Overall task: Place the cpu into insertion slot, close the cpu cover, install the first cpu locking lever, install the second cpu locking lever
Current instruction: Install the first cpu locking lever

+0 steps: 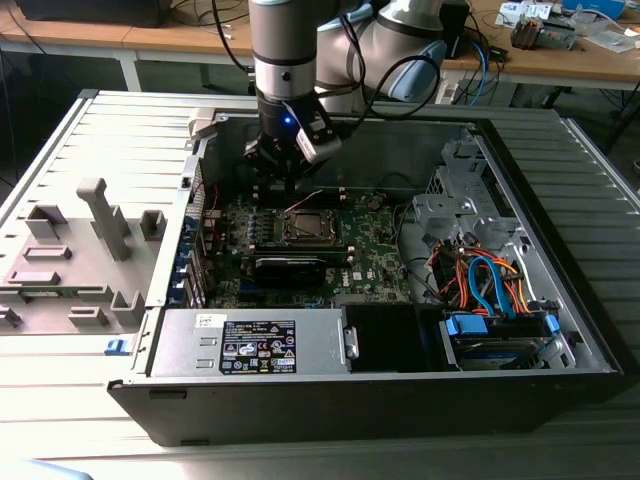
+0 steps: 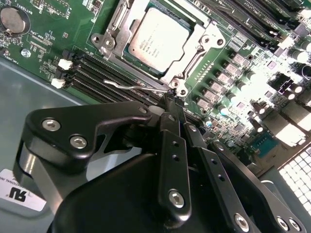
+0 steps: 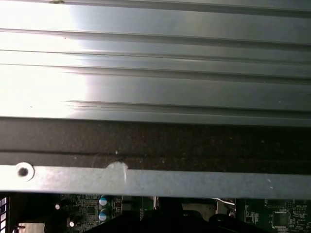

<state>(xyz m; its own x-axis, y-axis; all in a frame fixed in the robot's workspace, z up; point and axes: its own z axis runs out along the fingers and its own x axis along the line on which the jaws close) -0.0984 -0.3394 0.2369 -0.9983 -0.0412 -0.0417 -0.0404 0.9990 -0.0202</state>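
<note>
Gripper [image 2: 174, 104] hovering low inside the open computer case [image 1: 560, 340], fingers [image 2: 171, 114] pressing together at the socket corner, cpu [image 2: 158, 39] sitting in the insertion slot [image 1: 305, 227], cpu cover [image 2: 204, 41] lying closed around it, thin lever [image 2: 133, 86] touching the fingertips.

Pincer [image 2: 173, 104] pinched at cpu cover [image 2: 192, 58] corner.

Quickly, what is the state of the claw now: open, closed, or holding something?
Claw: closed, fingertips together near a corner of the cpu cover; whether they pinch the thin lever wire there cannot be told.
</note>
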